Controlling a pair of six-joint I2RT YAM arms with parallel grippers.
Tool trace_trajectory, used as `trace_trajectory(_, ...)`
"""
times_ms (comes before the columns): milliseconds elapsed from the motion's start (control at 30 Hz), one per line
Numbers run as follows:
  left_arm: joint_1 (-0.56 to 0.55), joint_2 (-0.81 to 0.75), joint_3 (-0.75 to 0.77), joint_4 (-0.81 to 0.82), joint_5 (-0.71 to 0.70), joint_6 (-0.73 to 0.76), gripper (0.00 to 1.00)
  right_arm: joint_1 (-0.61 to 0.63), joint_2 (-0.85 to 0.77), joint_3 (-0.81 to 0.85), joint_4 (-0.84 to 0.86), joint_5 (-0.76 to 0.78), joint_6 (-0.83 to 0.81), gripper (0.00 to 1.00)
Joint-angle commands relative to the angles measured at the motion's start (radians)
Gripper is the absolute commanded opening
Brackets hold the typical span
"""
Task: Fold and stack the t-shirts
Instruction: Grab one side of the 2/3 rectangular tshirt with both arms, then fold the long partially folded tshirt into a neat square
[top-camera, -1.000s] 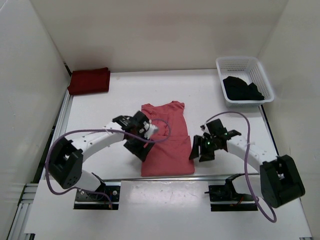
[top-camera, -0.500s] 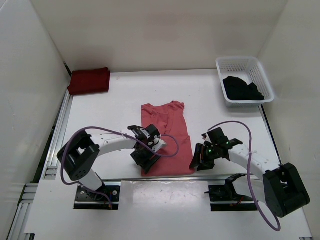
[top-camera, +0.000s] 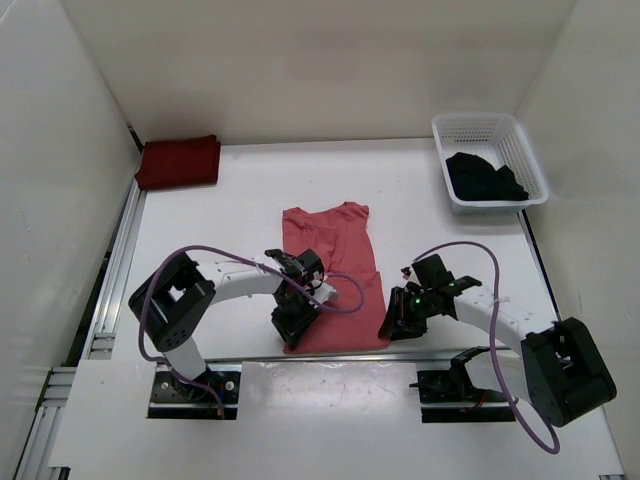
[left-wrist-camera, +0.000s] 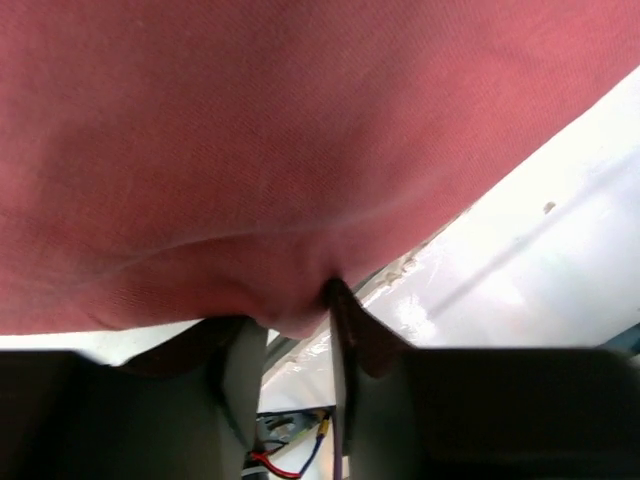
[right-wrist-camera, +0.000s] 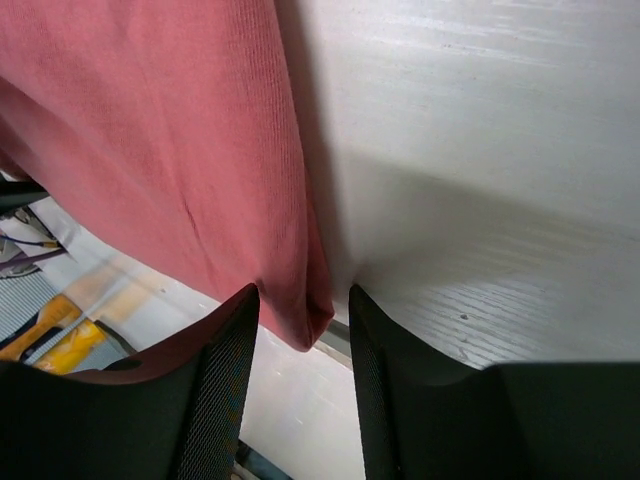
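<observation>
The salmon pink t-shirt (top-camera: 330, 260) lies flat in the middle of the table, collar away from the arms. My left gripper (top-camera: 292, 325) is at its near left corner. In the left wrist view the jaws (left-wrist-camera: 292, 325) pinch a bulge of the pink cloth (left-wrist-camera: 300, 130). My right gripper (top-camera: 390, 325) is at the near right corner. There the fingers straddle the hem corner (right-wrist-camera: 310, 325) of the shirt (right-wrist-camera: 150, 130) with a gap on the right side, so the gripper (right-wrist-camera: 303, 300) is open. The dark maroon t-shirt (top-camera: 178, 161) lies folded at the back left. The black t-shirt (top-camera: 485, 178) sits crumpled in the basket.
A white mesh basket (top-camera: 480, 122) stands at the back right by the wall. White walls close in the table on three sides. The table's near edge and the arm mounts (top-camera: 195, 385) lie just below the shirt's hem.
Both grippers have come down to the shirt's near hem corners. The left jaws have closed onto the cloth. The right jaws have narrowed around the corner.
</observation>
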Motion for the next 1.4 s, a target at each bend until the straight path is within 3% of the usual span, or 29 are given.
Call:
trace_trajectory(0,0.002,-0.002,0.022,-0.005,0.045,0.009,0.34,0.006,0.009,0.025,0.003,-0.014,-0.012,0.47)
trace_trajectory(33,0.002,-0.011,0.022,-0.014,0.045,0.009,0.23,0.006,0.009,0.025,0.003,-0.037,-0.012,0.49)
trace_trajectory(67,0.011,-0.02,0.022,-0.014,0.045,0.009,0.21,0.015,0.009,0.025,-0.009,-0.037,-0.024,0.53)
trace_trajectory(267,0.02,-0.016,0.022,-0.024,0.054,0.009,0.24,0.015,0.01,0.013,-0.029,-0.037,-0.036,0.55)
trace_trajectory(333,0.02,-0.002,0.031,-0.024,0.054,0.009,0.2,0.015,0.021,0.026,-0.029,-0.028,-0.036,0.51)
trace_trajectory(433,0.02,0.01,0.04,-0.024,0.054,0.009,0.11,0.015,0.047,0.039,-0.029,-0.028,-0.036,0.33)
trace_trajectory(467,0.02,0.01,0.04,-0.024,0.054,0.009,0.11,0.015,0.06,0.051,-0.029,-0.028,-0.036,0.27)
trace_trajectory(500,0.02,0.01,0.04,-0.024,0.054,0.009,0.1,0.015,0.06,0.063,-0.029,-0.028,-0.045,0.15)
trace_trajectory(600,0.02,-0.004,0.04,-0.034,0.054,0.009,0.1,0.015,0.069,0.082,-0.029,-0.04,-0.045,0.0)
trace_trajectory(867,0.119,-0.051,0.16,-0.206,-0.015,0.009,0.1,0.015,0.014,0.25,-0.153,-0.049,-0.067,0.0)
trace_trajectory(1000,0.186,-0.071,0.292,-0.301,-0.067,0.009,0.1,0.015,0.047,0.42,-0.25,-0.037,-0.105,0.0)
trace_trajectory(1367,0.442,0.179,0.804,-0.525,-0.099,0.009,0.1,-0.065,0.388,0.93,-0.364,-0.039,-0.208,0.0)
